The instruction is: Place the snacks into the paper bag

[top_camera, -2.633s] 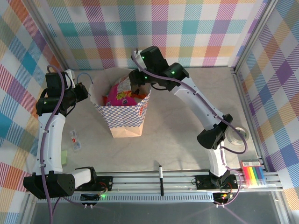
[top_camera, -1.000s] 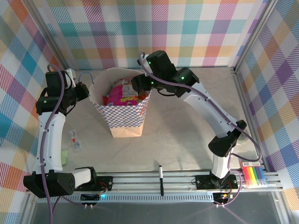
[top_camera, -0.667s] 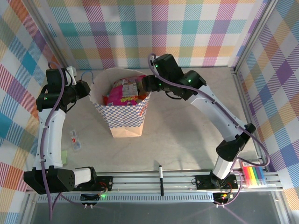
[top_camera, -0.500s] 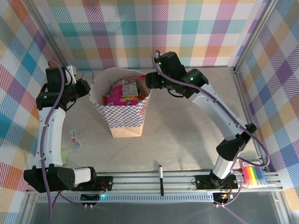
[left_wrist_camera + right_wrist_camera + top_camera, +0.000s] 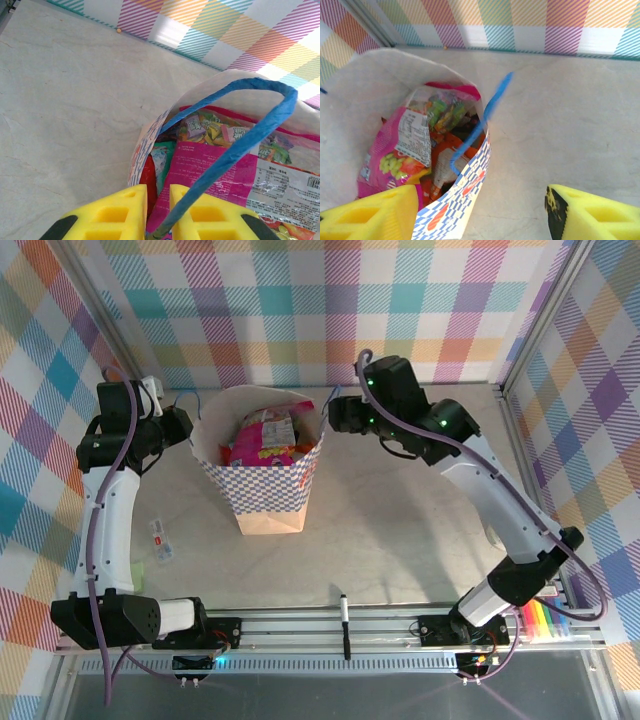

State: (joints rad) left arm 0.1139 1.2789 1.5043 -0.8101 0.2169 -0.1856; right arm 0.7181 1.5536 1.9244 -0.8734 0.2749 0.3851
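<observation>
Shiny crinkly snacks (image 5: 262,440) heaped in boxy paper bag (image 5: 268,490). Left end effector (image 5: 158,200) pinches bag handle, 9 o'clock; right end effector (image 5: 480,212) spread wide, 3 o'clock, arm arched.

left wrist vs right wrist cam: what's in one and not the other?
Left wrist: the left gripper shut on a blue cord handle, the cord running down between its fingers. Right wrist: the right gripper open and empty, above the bag's checked side and bare table. Both: the paper bag with its mouth open, the pink packet and other snacks inside.
</observation>
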